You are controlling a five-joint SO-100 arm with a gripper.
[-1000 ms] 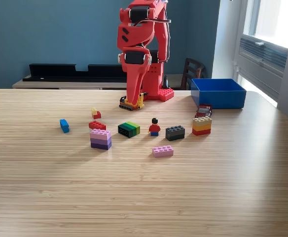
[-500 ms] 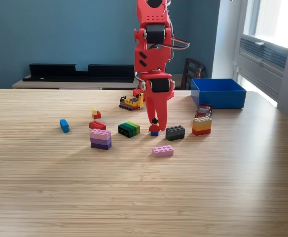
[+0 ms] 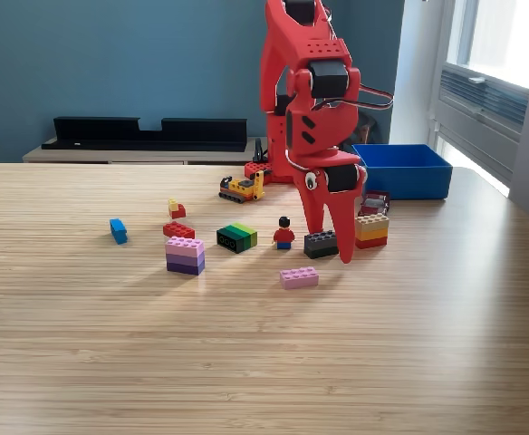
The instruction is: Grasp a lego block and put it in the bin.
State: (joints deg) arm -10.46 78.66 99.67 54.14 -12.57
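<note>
Several lego blocks lie on the wooden table (image 3: 264,362). My red gripper (image 3: 334,246) points down right over the dark grey block (image 3: 319,244), its jaws open and its longer finger (image 3: 347,249) coming down on that block's right side. Nothing is held. A pink flat block (image 3: 299,277) lies just in front of it, and a tan, orange and red stack (image 3: 371,230) stands just to its right. The blue bin (image 3: 400,172) sits at the back right of the exterior view, behind the arm.
A minifigure (image 3: 284,234), a black and green block (image 3: 236,237), a purple stack (image 3: 185,256), a red block (image 3: 178,230), a small blue block (image 3: 118,230) and a yellow toy vehicle (image 3: 242,188) stand to the left. A chair and a window are at the back right.
The arm has swung from the yellow vehicle at the back, past the minifigure, to the right and forward; the gripper now stands over the dark grey block.
</note>
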